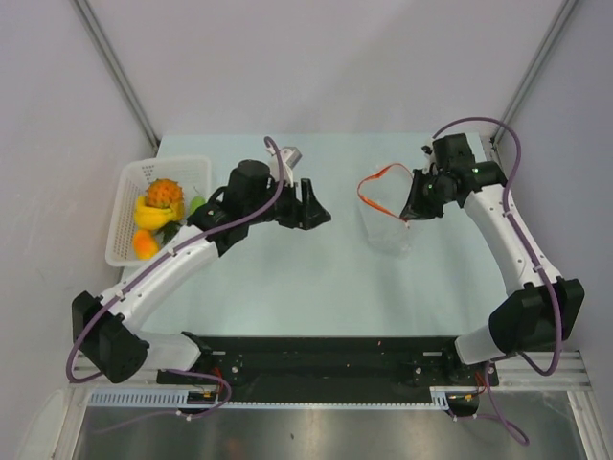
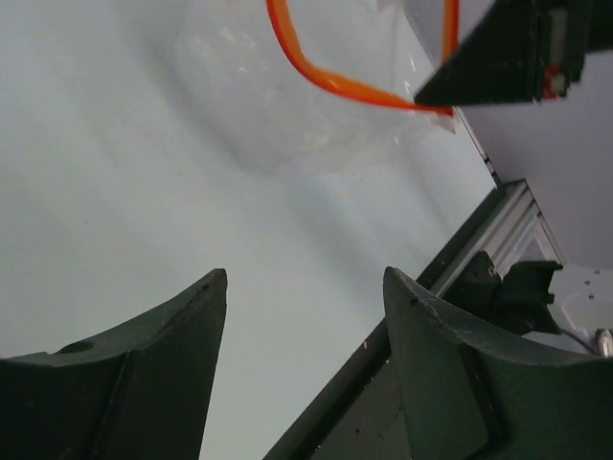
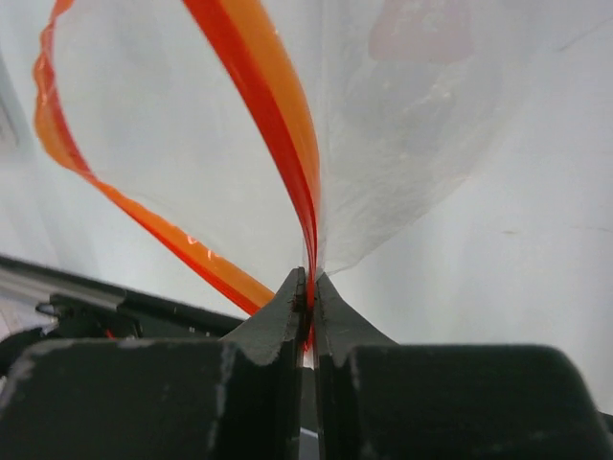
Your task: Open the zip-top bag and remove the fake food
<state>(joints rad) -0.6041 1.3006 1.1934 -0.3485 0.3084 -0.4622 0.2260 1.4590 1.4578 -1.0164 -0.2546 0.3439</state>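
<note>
As your wrist views reveal, the right end effector (image 3: 308, 297) pinches the gaping clear zip-top bag (image 3: 402, 144), left end effector (image 2: 305, 278) spread.

Clear glossy plastic zip-top bag (image 1: 388, 218)

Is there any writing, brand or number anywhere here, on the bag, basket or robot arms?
None can be read. The zip-top bag, the white basket, the left arm and the right arm show no legible text.
A faint reddish patch on the bag, in the right wrist view, is too blurred to read.
</note>
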